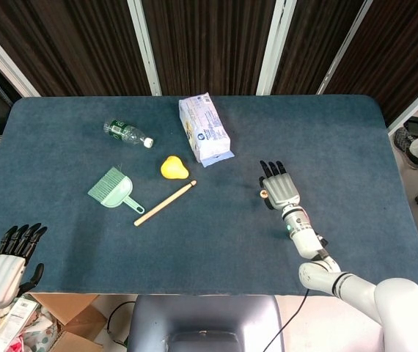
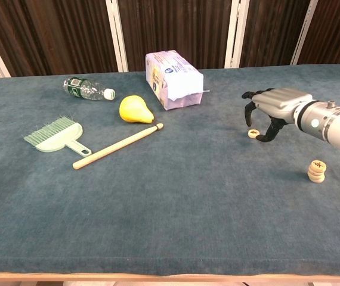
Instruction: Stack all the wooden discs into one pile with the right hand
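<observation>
My right robot hand [image 2: 265,116] arches over the loose wooden disc [image 2: 253,133] at right of centre, fingers spread, nothing gripped; the disc pile [image 2: 317,171] stands at lower right on the tabletop [image 2: 176,196].

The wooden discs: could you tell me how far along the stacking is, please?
Done: a short pile of discs stands near the table's right edge. In hand: the right hand hovers over the lone disc, fingers apart, not visibly gripping it. Left: grasping that disc and setting it on the pile.
</observation>
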Controlling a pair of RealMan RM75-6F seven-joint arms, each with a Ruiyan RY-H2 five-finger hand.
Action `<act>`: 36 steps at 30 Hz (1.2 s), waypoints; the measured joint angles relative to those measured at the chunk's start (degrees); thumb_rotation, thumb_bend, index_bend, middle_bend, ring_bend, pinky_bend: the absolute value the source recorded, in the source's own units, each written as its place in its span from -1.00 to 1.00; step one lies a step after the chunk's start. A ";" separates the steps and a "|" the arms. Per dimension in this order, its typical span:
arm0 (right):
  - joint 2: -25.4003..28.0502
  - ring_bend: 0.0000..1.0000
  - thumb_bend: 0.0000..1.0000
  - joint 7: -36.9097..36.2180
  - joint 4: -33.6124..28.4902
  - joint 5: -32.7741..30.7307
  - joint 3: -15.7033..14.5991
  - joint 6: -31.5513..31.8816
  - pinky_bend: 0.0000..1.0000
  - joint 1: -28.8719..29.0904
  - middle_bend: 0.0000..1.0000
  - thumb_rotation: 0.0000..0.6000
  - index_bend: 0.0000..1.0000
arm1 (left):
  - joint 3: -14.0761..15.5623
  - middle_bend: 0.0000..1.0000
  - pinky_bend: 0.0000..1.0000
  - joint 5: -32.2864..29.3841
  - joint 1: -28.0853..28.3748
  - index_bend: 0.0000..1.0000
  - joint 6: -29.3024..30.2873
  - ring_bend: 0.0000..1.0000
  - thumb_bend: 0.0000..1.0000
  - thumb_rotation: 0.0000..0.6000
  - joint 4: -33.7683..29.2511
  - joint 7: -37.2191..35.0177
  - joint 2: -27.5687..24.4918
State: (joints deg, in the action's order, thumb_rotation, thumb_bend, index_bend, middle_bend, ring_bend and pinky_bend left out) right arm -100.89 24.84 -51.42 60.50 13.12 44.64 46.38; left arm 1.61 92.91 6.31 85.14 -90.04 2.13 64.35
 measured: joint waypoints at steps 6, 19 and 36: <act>-0.96 -1.00 -0.08 0.64 1.26 -1.00 0.00 -0.72 -0.87 0.43 -0.89 1.00 0.07 | -0.06 -0.92 -0.92 -0.06 0.08 -1.00 -0.12 -0.98 0.01 1.00 0.02 -0.04 0.03; -1.96 -1.00 0.00 1.13 3.15 -2.02 -0.04 -1.54 -0.87 0.93 -0.89 1.00 0.14 | -0.15 -0.92 -0.92 -0.09 -0.05 -1.00 0.20 -0.98 0.01 1.00 0.20 -0.38 0.01; 0.86 -1.00 0.07 -1.97 -2.38 0.22 -0.18 1.18 -0.87 -0.37 -0.88 1.00 0.34 | -0.11 -0.92 -0.92 0.00 -0.17 -1.00 0.37 -0.98 0.01 1.00 0.18 -0.26 -0.03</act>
State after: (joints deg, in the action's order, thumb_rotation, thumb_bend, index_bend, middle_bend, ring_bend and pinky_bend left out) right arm -100.04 22.87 -53.80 60.71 12.94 45.82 46.01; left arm 1.50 92.91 6.14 85.51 -89.86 1.87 64.32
